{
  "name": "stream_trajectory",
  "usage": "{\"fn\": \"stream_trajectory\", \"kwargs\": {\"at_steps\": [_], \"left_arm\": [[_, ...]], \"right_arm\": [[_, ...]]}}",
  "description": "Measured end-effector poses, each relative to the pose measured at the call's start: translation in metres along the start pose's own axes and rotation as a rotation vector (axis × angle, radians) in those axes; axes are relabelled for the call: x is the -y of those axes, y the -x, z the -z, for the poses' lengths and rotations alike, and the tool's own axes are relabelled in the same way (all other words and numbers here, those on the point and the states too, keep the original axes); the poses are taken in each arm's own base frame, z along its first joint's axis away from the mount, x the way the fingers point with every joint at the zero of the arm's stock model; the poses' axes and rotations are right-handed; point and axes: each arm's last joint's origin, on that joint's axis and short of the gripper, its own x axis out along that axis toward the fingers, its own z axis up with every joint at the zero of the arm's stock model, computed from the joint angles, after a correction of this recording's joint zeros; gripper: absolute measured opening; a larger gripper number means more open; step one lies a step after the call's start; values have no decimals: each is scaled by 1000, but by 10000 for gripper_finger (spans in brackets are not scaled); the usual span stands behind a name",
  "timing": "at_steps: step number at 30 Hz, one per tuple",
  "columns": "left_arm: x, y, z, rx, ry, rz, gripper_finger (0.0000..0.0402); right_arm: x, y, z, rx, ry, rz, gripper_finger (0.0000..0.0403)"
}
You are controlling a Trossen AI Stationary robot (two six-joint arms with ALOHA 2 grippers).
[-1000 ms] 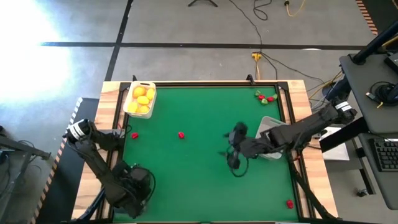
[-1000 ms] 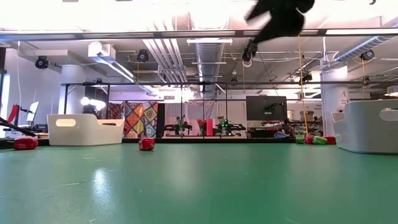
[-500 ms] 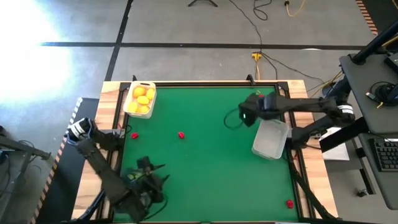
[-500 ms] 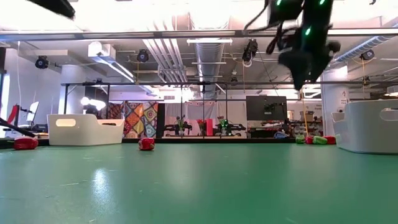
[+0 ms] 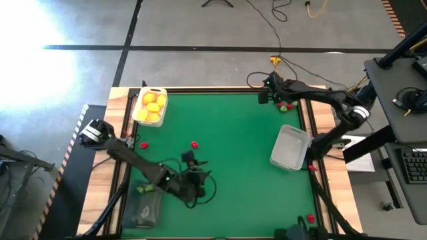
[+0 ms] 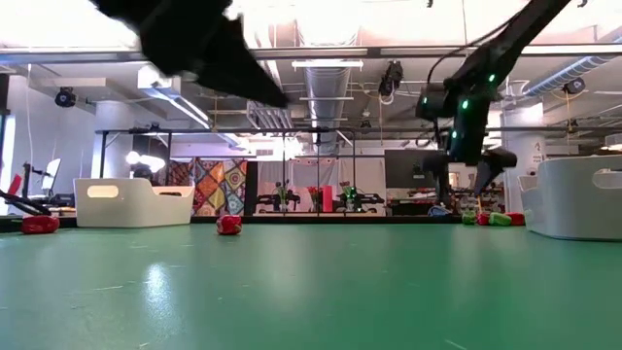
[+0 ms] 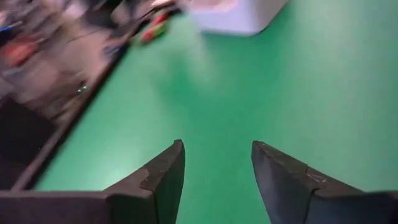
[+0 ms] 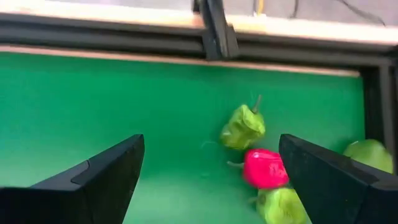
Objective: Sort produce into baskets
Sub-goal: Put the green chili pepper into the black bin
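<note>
My right gripper [image 5: 272,95] hangs open over the table's far right corner, above a cluster of small peppers [image 5: 284,105]. In the right wrist view a green pepper [image 8: 244,127] and a red one [image 8: 264,168] lie on the mat ahead of the wide-open gripper [image 8: 211,140]. My left gripper [image 5: 203,177] is open and empty above the mat at near centre-left; in its wrist view [image 7: 217,146] only green mat lies between the fingers. The white basket [image 5: 150,105] holds yellow lemons. The pale basket [image 5: 290,148] stands at right. The dark basket [image 5: 145,208] stands near left.
Red pieces lie on the mat at left [image 5: 144,145], centre [image 5: 194,144] and near right [image 5: 311,218]. A green piece [image 5: 141,189] lies at the dark basket's far end. A black rail [image 8: 186,37] and wooden frame border the mat. Cables hang from both arms.
My right gripper has swung from mid-table, beside the pale basket, toward the table's far right corner and now hangs over the peppers. My left gripper has gone from over the dark basket at the near left toward the table's middle.
</note>
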Motion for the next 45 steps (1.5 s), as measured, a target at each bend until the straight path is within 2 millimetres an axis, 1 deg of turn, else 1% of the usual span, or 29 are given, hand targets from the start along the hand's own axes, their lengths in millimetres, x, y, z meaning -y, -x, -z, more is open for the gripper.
{"fn": "stream_trajectory", "kwargs": {"at_steps": [3, 5, 9, 11, 13, 16, 24, 28, 33, 36, 38, 40, 42, 43, 45], "left_arm": [[-7, -17, -1, 85, 28, 115, 159], [-11, -23, 3, 116, 54, 133, 156], [-15, -28, 18, 93, 39, 124, 155], [-15, -29, 26, 78, 18, 121, 155], [-15, -29, 28, 72, 10, 115, 155], [-16, -29, 27, 78, 16, 111, 155], [-15, -29, 22, 91, -10, 111, 155], [-15, -29, 20, 96, -8, 138, 155], [-16, -27, 17, 106, -1, 139, 155], [-19, -23, 19, 82, -27, 141, 155], [-23, -18, 26, 36, -45, 136, 155], [-30, -12, 36, 8, -27, 133, 155], [-40, -5, 45, 16, 16, 132, 155], [-45, -1, 49, 35, 44, 135, 155], [-56, 7, 59, 79, 100, 140, 155]], "right_arm": [[3, -20, -6, -55, -36, 27, 363], [3, -31, -8, -86, -57, 39, 363], [-1, -47, -7, -141, -80, 67, 363], [-3, -52, -8, -146, -82, 70, 362], [-4, -55, -9, -153, -86, 71, 353], [-6, -57, -10, -152, -124, 76, 320], [-5, -55, -11, -137, -158, 86, 201], [-6, -56, -11, -138, -130, 84, 148], [-12, -53, -8, -139, -60, 72, 88], [-24, -44, -4, -126, 17, 41, 64], [-36, -32, 0, -102, 92, 3, 55], [-52, -15, 8, -77, 182, -48, 53], [-72, 5, 24, -63, 281, -122, 53], [-83, 17, 35, -60, 336, -171, 54], [-108, 40, 66, -57, 462, -268, 56]]}}
